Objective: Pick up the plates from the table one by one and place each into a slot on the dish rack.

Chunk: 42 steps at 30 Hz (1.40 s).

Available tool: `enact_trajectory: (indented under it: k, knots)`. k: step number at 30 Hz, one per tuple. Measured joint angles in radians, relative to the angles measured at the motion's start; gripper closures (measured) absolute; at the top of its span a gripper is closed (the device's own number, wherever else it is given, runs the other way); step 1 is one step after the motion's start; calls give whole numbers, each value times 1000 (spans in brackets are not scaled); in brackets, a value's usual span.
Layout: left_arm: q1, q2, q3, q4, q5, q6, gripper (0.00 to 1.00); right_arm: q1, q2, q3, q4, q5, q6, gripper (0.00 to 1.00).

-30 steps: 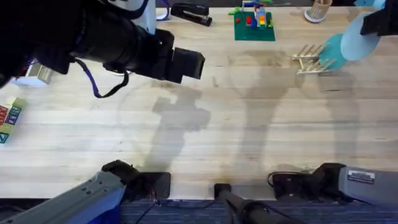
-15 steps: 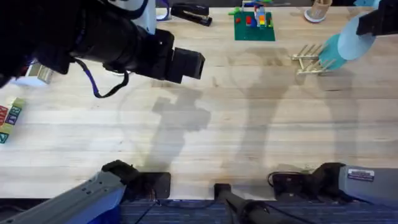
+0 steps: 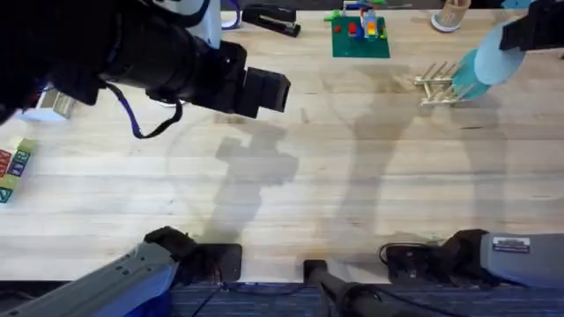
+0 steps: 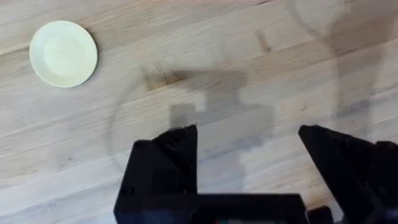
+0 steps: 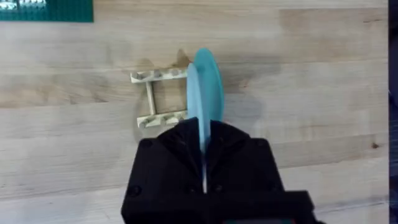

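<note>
Your right gripper (image 5: 204,163) is clamped on the light blue plate (image 5: 207,93), holding it on edge. From the right wrist view the plate's rim is right over the end of the dish rack (image 5: 158,96), at the rack's right end as seen from overhead, but you can't tell if it's actually seated between dowels or just above them. The rack's other slots look bare, except for a teal plate standing at that same end.

Your left gripper (image 4: 249,162) is wide open with nothing in it, hanging over bare tabletop (image 4: 249,56). Overhead that arm is just a big dark blur at the far left.

Count so far: three plates, one rack. The blue one is in the right gripper at the far right (image 3: 490,63), next to the rack (image 3: 435,84). The cream-yellow plate (image 4: 63,53) is lying flat on the wood, well apart from the left gripper, and you get it through the left wrist camera.

Overhead also gives you the extras: a green brick baseplate (image 3: 359,35) at the far edge and some letter blocks (image 3: 12,169) at the left edge. The right wrist view catches a corner of that baseplate too.
</note>
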Motion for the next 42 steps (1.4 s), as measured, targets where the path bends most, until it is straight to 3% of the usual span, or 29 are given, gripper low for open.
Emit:
enact_trajectory:
  k: [42]
  knots:
    - [0,0,0,0,0,0,8,0,113,0,88,-31,0,971]
